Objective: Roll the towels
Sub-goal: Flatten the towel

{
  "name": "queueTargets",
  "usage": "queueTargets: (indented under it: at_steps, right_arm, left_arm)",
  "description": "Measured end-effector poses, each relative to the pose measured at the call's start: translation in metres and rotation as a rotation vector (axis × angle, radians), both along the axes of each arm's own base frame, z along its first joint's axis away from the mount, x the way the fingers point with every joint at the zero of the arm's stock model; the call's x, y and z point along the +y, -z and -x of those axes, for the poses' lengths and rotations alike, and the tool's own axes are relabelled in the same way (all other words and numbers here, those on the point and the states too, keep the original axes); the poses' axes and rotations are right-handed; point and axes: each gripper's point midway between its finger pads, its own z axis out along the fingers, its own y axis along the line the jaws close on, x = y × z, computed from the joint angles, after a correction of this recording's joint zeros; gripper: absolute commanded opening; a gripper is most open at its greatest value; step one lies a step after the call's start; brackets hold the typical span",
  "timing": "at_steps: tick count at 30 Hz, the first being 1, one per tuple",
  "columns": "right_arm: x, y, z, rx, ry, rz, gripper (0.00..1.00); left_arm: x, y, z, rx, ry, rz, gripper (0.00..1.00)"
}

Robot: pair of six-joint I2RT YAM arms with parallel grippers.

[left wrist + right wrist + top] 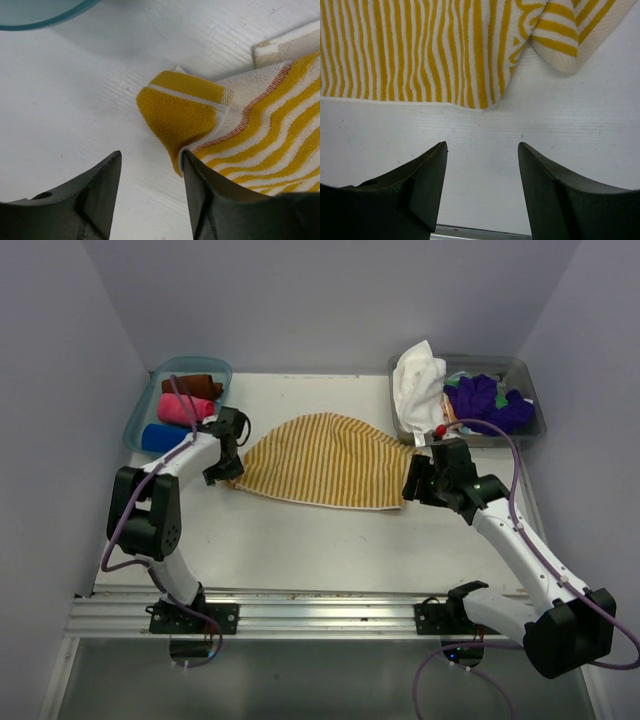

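A mustard-yellow and white striped cloth towel (320,460) lies spread flat in the middle of the white surface (300,540), its stripes running from 12 to 6 o'clock in the overhead view. Its far edge is rounded and its near edge is almost straight.

The left fingers (226,468) sit at the towel's 9 o'clock corner. In the left wrist view they are spread with bare surface between them. That corner is folded over on itself, showing a solid yellow patch crossed by one white band, and it lies just beside the inner edge of the finger on the right of that view. Nothing is pinched.

The right fingers (415,485) are at the towel's 4 o'clock corner. In the right wrist view they are spread wide over bare surface, the towel's near hem lies just beyond their tips, and they hold nothing.

At 10 o'clock on the surface a translucent teal plastic bin (135,420) holds a rolled brown towel (195,386), a rolled pink towel (180,408) and a rolled royal blue towel (165,436), side by side.

At 2 o'clock a clear grey plastic bin (535,410) holds a crumpled white towel (418,380), heaped above its 9 o'clock rim, and a bunched purple towel (485,400).
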Motion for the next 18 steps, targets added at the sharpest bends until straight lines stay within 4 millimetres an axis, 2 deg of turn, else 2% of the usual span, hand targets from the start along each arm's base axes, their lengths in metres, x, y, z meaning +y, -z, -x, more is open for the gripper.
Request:
queueTargets:
  at_steps: [8,18]
  right_arm:
    - [-0.001,0.006,0.003,0.014,0.0,0.005,0.62]
    - [-0.001,0.006,0.003,0.015,0.0,0.005,0.62]
  left_arm:
    - [-0.004,0.006,0.0,0.002,0.011,0.029,0.6]
    - [-0.01,0.013,-0.001,0.015,0.031,0.001,0.56]
